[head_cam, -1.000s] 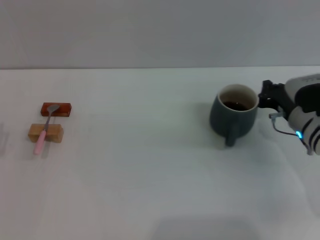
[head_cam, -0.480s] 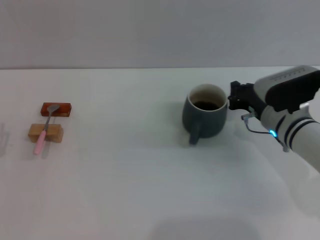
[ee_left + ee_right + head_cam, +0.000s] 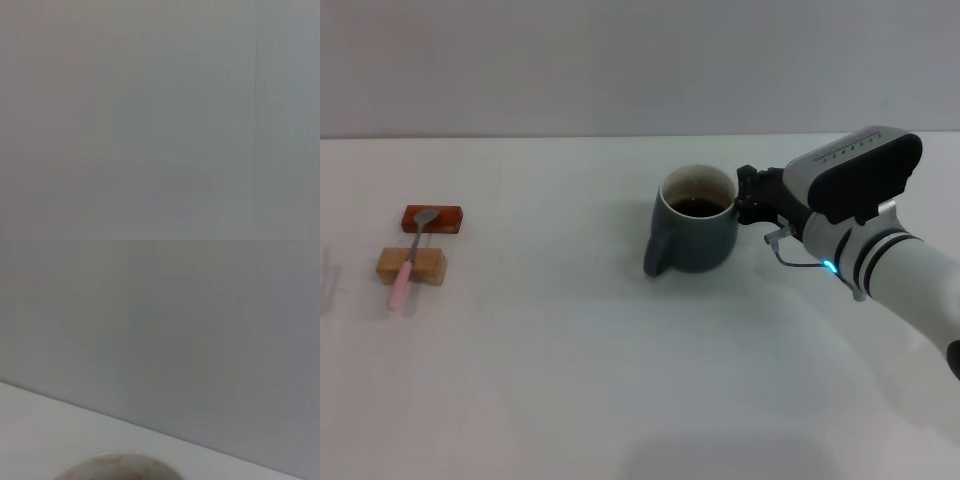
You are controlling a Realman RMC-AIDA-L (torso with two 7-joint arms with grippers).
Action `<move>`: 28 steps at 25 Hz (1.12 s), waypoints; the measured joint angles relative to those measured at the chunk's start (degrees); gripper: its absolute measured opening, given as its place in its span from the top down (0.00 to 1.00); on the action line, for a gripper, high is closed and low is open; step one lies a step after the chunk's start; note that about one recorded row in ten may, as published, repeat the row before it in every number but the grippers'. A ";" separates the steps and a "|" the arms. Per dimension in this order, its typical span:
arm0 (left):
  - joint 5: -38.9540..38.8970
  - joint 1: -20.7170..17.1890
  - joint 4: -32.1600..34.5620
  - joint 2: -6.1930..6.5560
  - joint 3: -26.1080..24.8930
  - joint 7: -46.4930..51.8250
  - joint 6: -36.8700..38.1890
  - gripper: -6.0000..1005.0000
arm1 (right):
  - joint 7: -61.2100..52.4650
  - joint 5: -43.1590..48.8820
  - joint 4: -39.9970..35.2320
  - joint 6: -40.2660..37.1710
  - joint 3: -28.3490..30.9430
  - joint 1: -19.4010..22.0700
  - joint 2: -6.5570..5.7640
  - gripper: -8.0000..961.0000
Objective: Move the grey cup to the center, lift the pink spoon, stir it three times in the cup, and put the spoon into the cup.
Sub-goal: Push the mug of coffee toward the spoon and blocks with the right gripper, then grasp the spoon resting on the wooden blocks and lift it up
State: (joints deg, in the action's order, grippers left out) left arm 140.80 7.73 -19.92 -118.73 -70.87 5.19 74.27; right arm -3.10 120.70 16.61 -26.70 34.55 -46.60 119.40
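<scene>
The grey cup [image 3: 695, 240] stands upright near the middle of the white table [image 3: 570, 380], handle toward the front left, dark liquid inside. My right gripper [image 3: 748, 197] is at the cup's right rim, shut on nothing and pressed against it. The cup's pale rim also shows in the right wrist view [image 3: 120, 467]. The pink spoon [image 3: 405, 265] lies at the far left, resting across two blocks, bowl toward the back. My left gripper is out of view; the left wrist view shows only a plain grey surface.
A red-brown block [image 3: 432, 218] and a tan block [image 3: 420, 268] lie under the spoon at the far left. A grey wall stands behind the table's back edge. My right forearm [image 3: 900, 275] reaches in from the right.
My right gripper has moved left along the table with the grey cup, from the right side to near the middle. The cup's handle has turned toward the left. The spoon has not moved.
</scene>
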 joint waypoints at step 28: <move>-0.07 0.61 0.68 -0.07 0.21 0.00 -0.10 0.17 | 0.00 -0.19 -0.80 0.34 0.25 0.42 -0.07 0.99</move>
State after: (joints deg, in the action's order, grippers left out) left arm 140.73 8.35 -19.24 -118.80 -70.66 5.18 74.17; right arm -3.11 120.51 15.81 -26.36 34.80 -46.17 119.33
